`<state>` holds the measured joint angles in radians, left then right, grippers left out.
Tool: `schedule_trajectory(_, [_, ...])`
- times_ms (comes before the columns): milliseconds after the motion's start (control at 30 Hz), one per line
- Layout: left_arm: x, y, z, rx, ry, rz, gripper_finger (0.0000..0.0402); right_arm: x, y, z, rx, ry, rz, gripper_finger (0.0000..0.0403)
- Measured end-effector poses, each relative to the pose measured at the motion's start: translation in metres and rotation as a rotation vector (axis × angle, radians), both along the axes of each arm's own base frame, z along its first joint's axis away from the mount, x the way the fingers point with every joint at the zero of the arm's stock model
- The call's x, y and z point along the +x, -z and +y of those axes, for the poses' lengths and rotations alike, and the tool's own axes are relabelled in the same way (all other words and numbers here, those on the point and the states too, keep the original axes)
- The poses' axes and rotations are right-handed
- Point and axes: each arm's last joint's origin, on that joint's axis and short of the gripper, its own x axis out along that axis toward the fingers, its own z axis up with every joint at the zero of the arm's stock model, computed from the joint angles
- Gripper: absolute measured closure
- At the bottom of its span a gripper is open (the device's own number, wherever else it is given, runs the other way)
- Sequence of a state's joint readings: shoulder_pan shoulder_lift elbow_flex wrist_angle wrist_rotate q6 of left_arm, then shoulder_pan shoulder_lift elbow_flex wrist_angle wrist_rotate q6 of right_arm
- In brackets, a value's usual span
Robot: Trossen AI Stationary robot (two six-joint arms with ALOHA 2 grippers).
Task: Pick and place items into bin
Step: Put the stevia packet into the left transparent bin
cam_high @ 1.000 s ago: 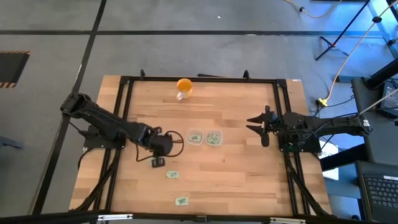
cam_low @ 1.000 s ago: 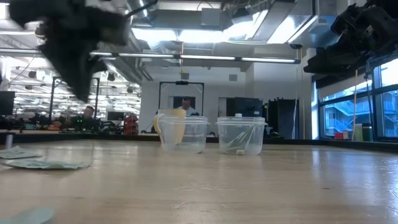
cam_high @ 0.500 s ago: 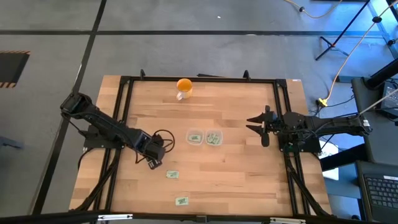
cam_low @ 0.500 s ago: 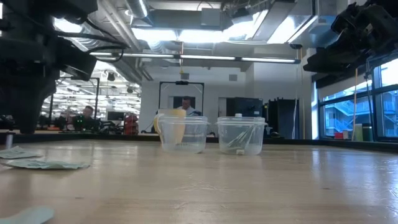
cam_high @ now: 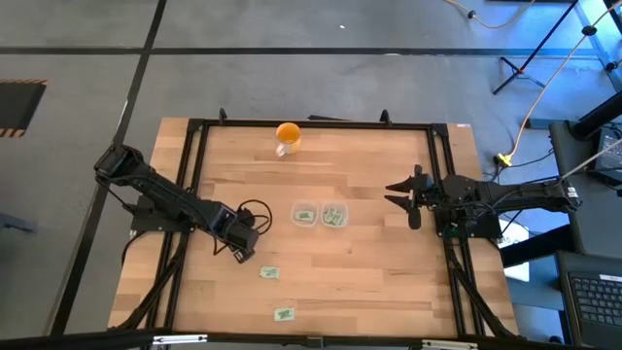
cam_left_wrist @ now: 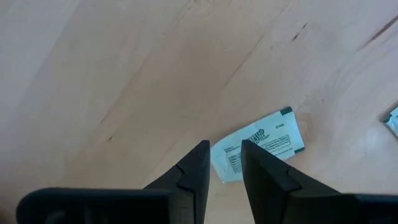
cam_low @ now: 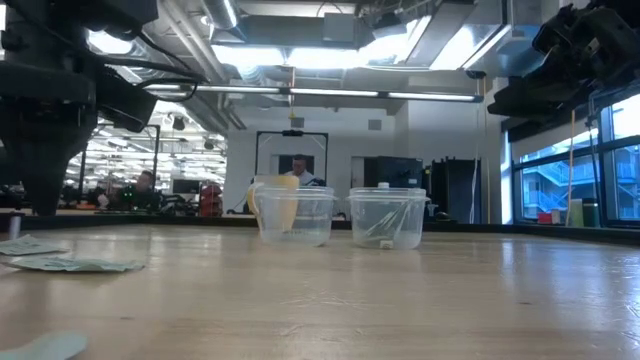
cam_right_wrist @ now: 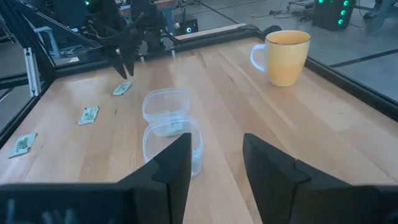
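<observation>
Three pale green and white packets lie flat on the table's near-left part: one (cam_left_wrist: 258,148) just past my left gripper's (cam_left_wrist: 224,147) fingertips, and two (cam_high: 269,273) (cam_high: 284,313) nearer the near edge. My left gripper (cam_high: 241,251) points down above the first packet, fingers a narrow gap apart and holding nothing. Two clear plastic bins (cam_high: 305,215) (cam_high: 334,216) stand side by side mid-table with green packets inside. My right gripper (cam_high: 403,195) waits open at the right side, right of the bins.
An orange cup (cam_high: 287,136) stands near the table's far edge. A black frame (cam_high: 194,146) runs round the tabletop. Bare wood lies between the bins and my right gripper. In the low view, people and equipment show in the room behind the table.
My left gripper has moved away from the bins toward the table's left and near edge and now stands over the packet nearest the bins. The packets, bins and cup have stayed where they were.
</observation>
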<state>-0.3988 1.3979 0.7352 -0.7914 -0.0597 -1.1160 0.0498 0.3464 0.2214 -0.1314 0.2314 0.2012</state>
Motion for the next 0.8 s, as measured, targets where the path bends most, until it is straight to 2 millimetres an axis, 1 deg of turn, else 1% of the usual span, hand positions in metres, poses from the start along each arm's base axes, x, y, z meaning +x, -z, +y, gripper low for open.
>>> schedule_trajectory(67, [-0.001,0.003,0.001,0.006,0.001,0.002,0.0315,0.000,0.000,0.000,0.000,0.000,0.001,0.0255])
schedule_trajectory(200, [-0.010,0.015,0.004,0.009,0.001,0.040,0.0315,0.000,0.000,0.000,0.002,0.000,0.000,0.0255])
schedule_trajectory(367, [-0.014,0.027,0.005,-0.010,0.004,0.013,0.0315,0.000,0.000,0.000,0.004,0.001,-0.001,0.0255])
schedule_trajectory(800, [-0.014,0.026,0.007,-0.027,0.042,-0.003,0.0315,0.000,0.000,0.000,0.004,0.001,0.000,0.0255])
